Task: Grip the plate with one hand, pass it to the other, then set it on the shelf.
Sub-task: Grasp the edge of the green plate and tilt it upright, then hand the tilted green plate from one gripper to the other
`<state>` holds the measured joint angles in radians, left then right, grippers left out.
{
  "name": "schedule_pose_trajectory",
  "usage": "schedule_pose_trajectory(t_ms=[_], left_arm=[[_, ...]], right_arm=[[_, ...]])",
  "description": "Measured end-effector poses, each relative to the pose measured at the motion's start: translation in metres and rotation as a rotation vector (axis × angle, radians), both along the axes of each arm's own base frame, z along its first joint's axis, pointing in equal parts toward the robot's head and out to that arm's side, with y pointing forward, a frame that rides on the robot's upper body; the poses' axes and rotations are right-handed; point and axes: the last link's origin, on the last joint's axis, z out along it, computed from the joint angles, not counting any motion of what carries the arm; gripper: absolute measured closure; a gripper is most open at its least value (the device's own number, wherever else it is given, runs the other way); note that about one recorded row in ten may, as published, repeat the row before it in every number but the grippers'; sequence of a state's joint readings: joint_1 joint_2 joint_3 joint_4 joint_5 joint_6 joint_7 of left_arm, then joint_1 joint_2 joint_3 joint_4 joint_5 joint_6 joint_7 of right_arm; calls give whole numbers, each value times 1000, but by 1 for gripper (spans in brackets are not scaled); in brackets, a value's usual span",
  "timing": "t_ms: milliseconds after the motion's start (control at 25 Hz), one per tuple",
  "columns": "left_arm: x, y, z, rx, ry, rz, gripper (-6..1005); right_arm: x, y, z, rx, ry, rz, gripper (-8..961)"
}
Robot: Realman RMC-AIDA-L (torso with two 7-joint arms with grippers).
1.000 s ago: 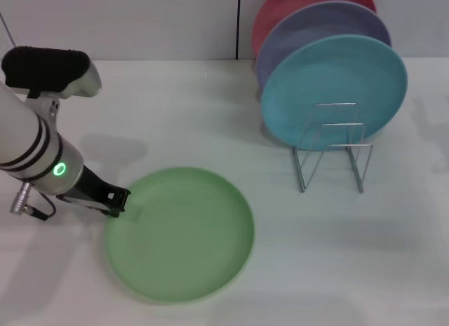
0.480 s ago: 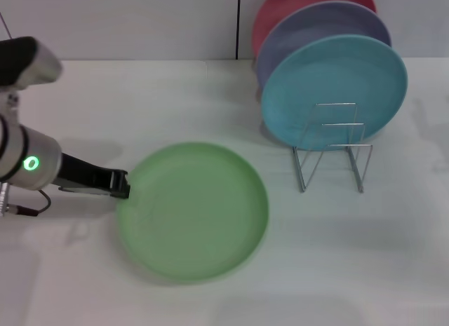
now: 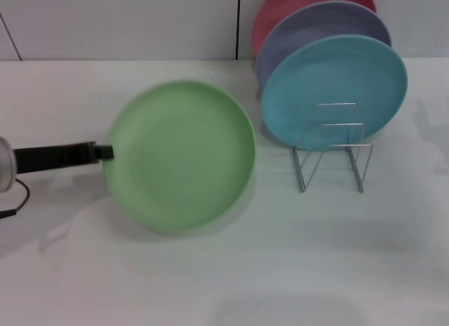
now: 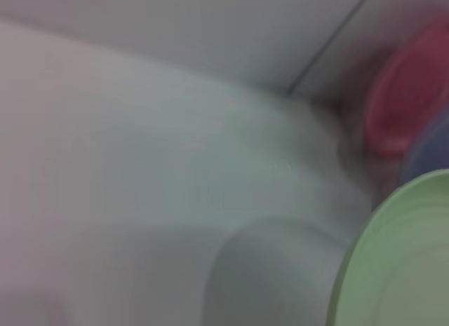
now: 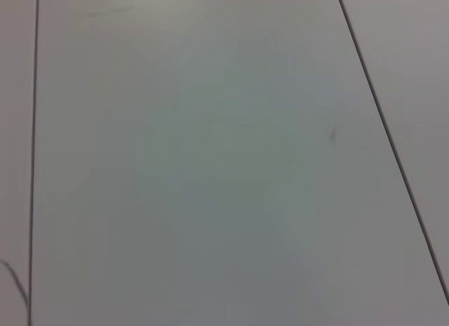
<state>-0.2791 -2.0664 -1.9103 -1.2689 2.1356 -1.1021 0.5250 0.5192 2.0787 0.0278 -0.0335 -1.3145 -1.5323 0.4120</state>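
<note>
Left arm, head view: only a short stretch shows at the frame's edge. Slim black two-finger hand, a long, narrow, matte bar shape ending in a small squared tip. Behind it a sliver of pale grey-white rounded wrist housing. A thin black cable loops out beneath the housing. No screws or markings can be made out.

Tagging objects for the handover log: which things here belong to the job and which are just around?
In the job: light green plate, left gripper clamped on its rim, chrome wire rack.
Just around: turquoise plate, lavender plate, red plate, white table.
</note>
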Motion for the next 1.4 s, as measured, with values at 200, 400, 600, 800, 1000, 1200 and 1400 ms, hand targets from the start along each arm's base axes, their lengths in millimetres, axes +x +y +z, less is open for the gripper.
schedule_pose_trajectory(t_ms=[200,400,600,800,1000,1200,1400], left_arm=[[-18,-9,2,167,-125,-96,964],[-42,-17,-4,312,-226,-166,962],[-55,-21,-10,434,-201,-250,960],[-64,-26,-14,532,-169,-313,959],[-68,-30,-16,628,-130,-381,957],[-68,-31,-19,692,-91,-430,955],[-70,-31,-22,734,-30,-451,954]], right_arm=[[2,-4,-2,-2,8,-5,300],[0,-6,-6,-10,17,1,300],[-2,-6,-11,-32,12,14,300],[-5,-8,-17,-64,-2,31,300],[-6,-15,-23,-83,0,48,300],[-8,-27,-33,-107,-8,74,301],[-15,-34,-45,-142,-33,110,301]])
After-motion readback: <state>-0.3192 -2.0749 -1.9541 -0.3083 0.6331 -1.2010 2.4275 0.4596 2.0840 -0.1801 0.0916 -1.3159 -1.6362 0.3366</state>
